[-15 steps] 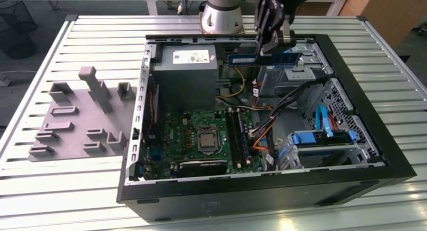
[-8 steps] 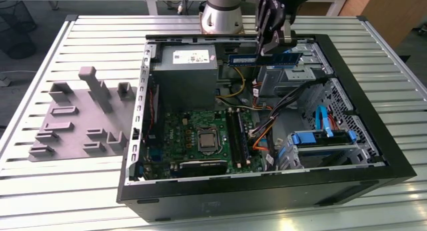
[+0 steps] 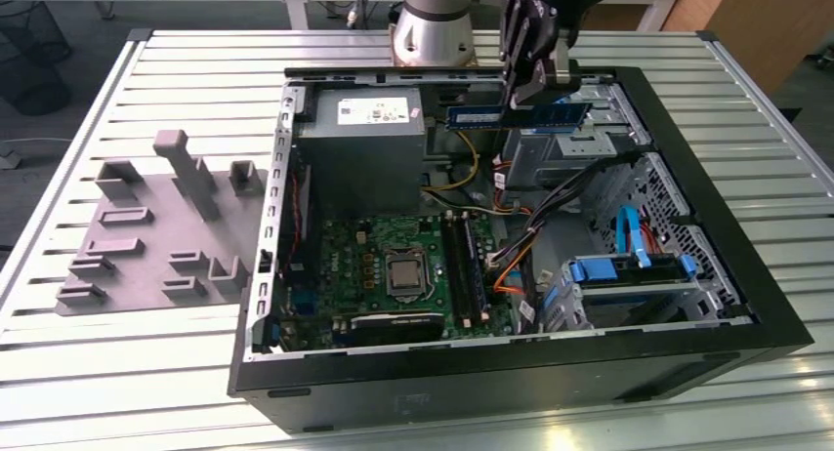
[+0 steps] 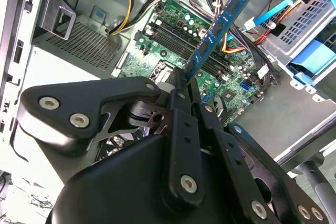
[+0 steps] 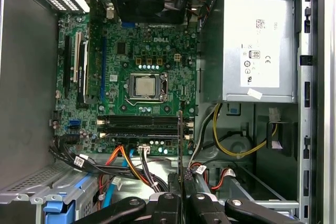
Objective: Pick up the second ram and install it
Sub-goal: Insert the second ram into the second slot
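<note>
On the slatted worktop [image 3: 156, 373], near the exterior view's left edge, a grey fixture plate [image 3: 131, 266] carrying upright slotted blocks is laid flat. Just to the right, at the middle of the worktop, an open computer case [image 3: 521, 378] is laid on its side.

Within the case, the power supply [image 3: 358, 129] is seated at the far left corner. The green motherboard [image 3: 371, 246] with its processor socket [image 3: 406, 275] is mounted toward the near edge. The black memory slots [image 3: 463, 266] are arranged just to the right of the socket and run from near to far.

Above the far edge of the case, to the right of the power supply, the gripper [image 3: 530, 100] is suspended from the arm. Its fingers are closed flat against both faces of the second ram [image 3: 482, 116], which is clamped near its middle. The stick is held level and on edge, well clear of the motherboard, with its length at right angles to the memory slots. In the second wrist view, the stick [image 4: 218, 30] is seen projecting from the fingertips [image 4: 181, 95] over the board. In the first wrist view it [image 5: 180, 140] is seen edge-on.

At the right side of the case, a drive cage [image 3: 626, 270] with blue brackets is fitted, and orange and yellow cables [image 3: 515, 261] are routed between it and the motherboard.
</note>
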### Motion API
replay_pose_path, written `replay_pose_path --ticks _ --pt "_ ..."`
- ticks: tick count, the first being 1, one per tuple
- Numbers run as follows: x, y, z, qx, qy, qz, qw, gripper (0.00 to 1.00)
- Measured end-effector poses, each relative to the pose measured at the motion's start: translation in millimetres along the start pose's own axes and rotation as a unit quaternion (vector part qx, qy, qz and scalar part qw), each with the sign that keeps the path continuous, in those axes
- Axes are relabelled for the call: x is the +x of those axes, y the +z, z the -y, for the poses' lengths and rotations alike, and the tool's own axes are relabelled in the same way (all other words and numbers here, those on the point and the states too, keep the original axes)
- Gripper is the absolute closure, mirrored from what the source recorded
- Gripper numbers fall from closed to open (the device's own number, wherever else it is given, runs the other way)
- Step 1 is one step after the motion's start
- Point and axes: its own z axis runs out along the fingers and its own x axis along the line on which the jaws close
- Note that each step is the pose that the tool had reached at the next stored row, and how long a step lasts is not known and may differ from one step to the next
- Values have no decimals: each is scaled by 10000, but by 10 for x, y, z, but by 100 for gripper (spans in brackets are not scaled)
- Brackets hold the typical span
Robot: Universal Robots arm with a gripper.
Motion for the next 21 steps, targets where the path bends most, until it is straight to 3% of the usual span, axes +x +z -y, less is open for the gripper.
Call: replay_pose_path --ticks 5,11,21 --pt "0 1 0 5 253 9 9997 86" --pt "0 1 0 6 291 11 9996 86" --pt "0 1 -1 12 580 22 9983 86"
